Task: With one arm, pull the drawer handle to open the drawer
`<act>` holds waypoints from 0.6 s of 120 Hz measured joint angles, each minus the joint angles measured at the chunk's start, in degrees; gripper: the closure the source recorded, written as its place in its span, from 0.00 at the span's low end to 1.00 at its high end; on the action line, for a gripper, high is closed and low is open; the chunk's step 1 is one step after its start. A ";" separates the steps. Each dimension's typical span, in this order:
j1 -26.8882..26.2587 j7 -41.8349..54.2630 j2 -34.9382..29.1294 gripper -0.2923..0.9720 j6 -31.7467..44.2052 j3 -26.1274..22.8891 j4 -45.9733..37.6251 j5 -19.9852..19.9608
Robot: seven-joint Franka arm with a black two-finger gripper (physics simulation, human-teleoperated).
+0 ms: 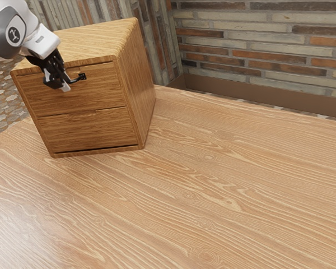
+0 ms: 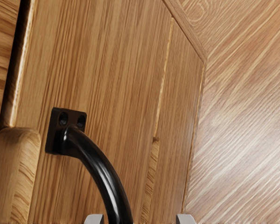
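At the exterior view's upper left, a wooden cabinet (image 1: 131,73) stands on a wooden table (image 1: 224,190), and the gripper (image 1: 63,84) hangs in front of its top drawer (image 1: 92,95). The handle (image 1: 78,77) sits near the upper edge of that drawer front, and the black fingers reach around the end of it nearer the arm.

Seen from the wrist, the handle (image 2: 100,172) passes between two pale grey fingertips (image 2: 94,218). It runs just beside one tip, with a clear gap of drawer front between it and the other. The fingers are spread around the bar rather than pinching it.

The handle is a glossy black round bar, bent in a smooth arc. It ends in a small square black plate (image 2: 65,122) with two screw holes, set flat on the drawer front. The cabinet, both drawers and the table share a warm, honey-coloured wood with strong streaked grain. From the side, the top drawer's front looks level with the lower drawer (image 1: 89,130) beneath it. A brick wall (image 1: 269,45) in grey and rust tones runs behind the table.
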 joint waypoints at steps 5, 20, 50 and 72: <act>0.01 0.07 0.00 0.67 0.03 0.07 -0.02 0.00; 0.02 0.34 -0.27 0.70 -0.07 0.21 -0.23 0.04; -0.14 0.93 -1.67 0.70 -0.24 0.68 -3.34 0.02; -0.84 1.53 -6.29 0.75 -0.34 3.47 -8.60 -0.49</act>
